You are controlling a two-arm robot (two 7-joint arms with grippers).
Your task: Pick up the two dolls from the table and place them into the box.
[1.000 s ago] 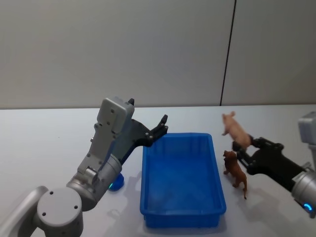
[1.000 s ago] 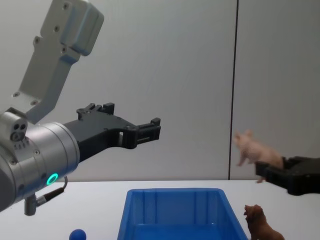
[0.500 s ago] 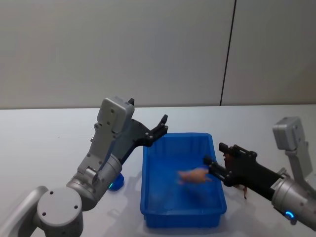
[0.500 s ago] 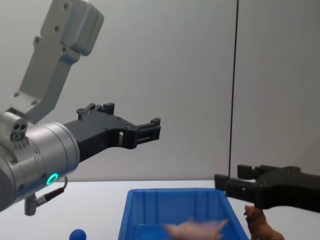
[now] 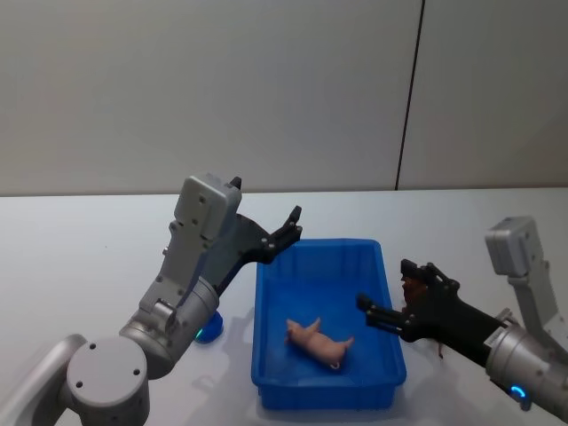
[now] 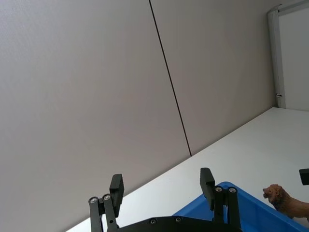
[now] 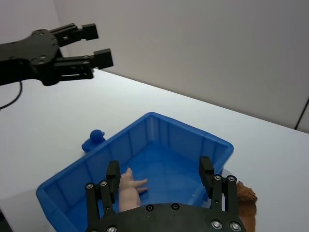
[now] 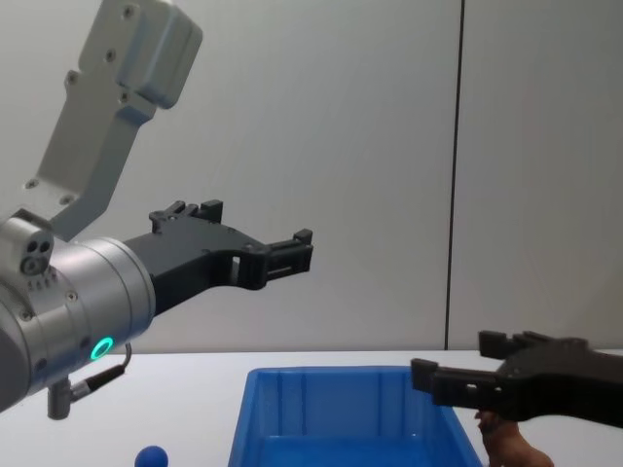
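Right gripper point(image 5: 382, 284) gapes empty over bright blue plastic bin point(image 5: 263, 337); left gripper point(image 5: 293, 224) parked opposite, also open. We should pinch the brown maned lion doll point(image 6: 282, 199), just behind the right gripper, squarely mid-body.

The left arm point(image 5: 191, 266) and right arm point(image 5: 525, 353) are silver-grey, with round joint housings. A boxy pale-grey link point(image 8: 127, 88) is dotted with small recessed screws. Behind the matt-black left gripper point(image 8: 297, 253), a green ring light point(image 8: 100, 347) glows on the wrist barrel above a thin dark cable point(image 8: 105, 376). The right gripper point(image 5: 386, 286) is black too, with silver screw heads point(image 7: 216, 178) at its finger bases and a blue light point(image 5: 515, 390) behind it.
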